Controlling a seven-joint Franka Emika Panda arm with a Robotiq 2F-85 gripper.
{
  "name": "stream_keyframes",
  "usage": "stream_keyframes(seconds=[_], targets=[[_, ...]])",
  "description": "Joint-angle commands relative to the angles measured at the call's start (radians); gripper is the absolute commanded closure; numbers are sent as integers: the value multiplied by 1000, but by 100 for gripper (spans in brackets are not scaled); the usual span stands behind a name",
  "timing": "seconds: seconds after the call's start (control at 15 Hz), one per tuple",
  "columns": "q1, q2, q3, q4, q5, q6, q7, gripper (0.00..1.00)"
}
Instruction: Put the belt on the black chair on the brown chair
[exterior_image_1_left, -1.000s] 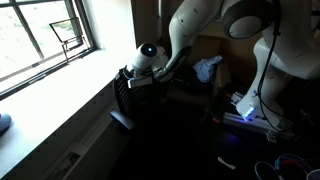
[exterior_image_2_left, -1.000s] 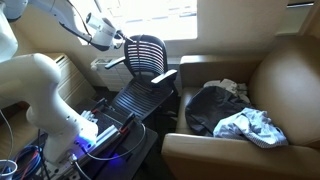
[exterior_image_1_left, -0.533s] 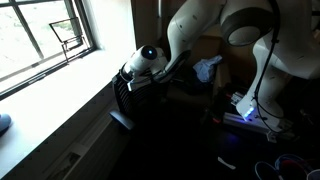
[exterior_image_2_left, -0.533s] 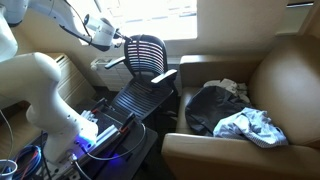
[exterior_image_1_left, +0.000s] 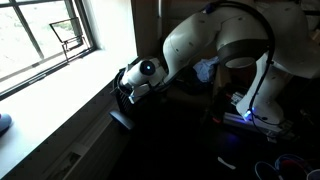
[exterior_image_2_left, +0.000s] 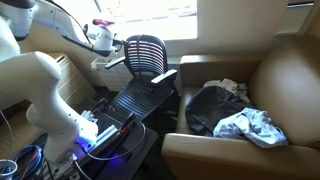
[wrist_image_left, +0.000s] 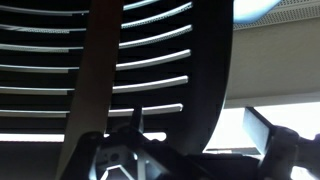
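Observation:
The black chair (exterior_image_2_left: 148, 58) with a ribbed mesh back stands left of the brown chair (exterior_image_2_left: 285, 75). My gripper (exterior_image_2_left: 110, 38) is in front of the top left corner of the black chair's back, also seen in an exterior view (exterior_image_1_left: 133, 88). In the wrist view the ribbed back (wrist_image_left: 160, 60) fills the left and middle, and my gripper (wrist_image_left: 200, 135) looks open with the back's edge between its fingers. A dark band (wrist_image_left: 100, 70) runs down the ribs; I cannot tell whether it is the belt. No belt shows clearly elsewhere.
A dark bundle (exterior_image_2_left: 210, 105) and a white-blue cloth (exterior_image_2_left: 250, 125) lie on the brown chair's seat. A window (exterior_image_1_left: 45, 40) and its sill are beside the black chair. The robot base with cables (exterior_image_2_left: 95, 135) stands in front of the black chair.
My gripper has shifted a little lower in front of the black chair's back, and the arm's elbow has swung further into view. The chairs and cloths have not moved.

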Motion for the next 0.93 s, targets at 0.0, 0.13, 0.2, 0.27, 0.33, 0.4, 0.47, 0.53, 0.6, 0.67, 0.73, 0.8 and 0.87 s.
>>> stream_keyframes(seconds=[0.0, 0.13, 0.2, 0.27, 0.33, 0.4, 0.47, 0.53, 0.6, 0.67, 0.73, 0.8, 0.87], targets=[[78, 52, -107, -21, -4, -1, -21, 0], [123, 88, -179, -48, -13, 4, -48, 0], [144, 113, -211, -61, -11, 4, -52, 0], [164, 143, -237, -65, 5, 4, -40, 0], [120, 90, -177, -39, -1, -2, -34, 0], [138, 111, -202, -47, 1, -2, -34, 0], [147, 126, -215, -50, 2, -2, -34, 0], [150, 134, -219, -51, 3, -2, -33, 0], [150, 137, -220, -51, 3, -2, -33, 0], [155, 143, -213, -44, 3, -23, -32, 0], [170, 171, -218, -35, 10, -49, -29, 0], [199, 212, -244, -33, 29, -83, -16, 0], [210, 233, -251, -31, 47, -105, 3, 0]])
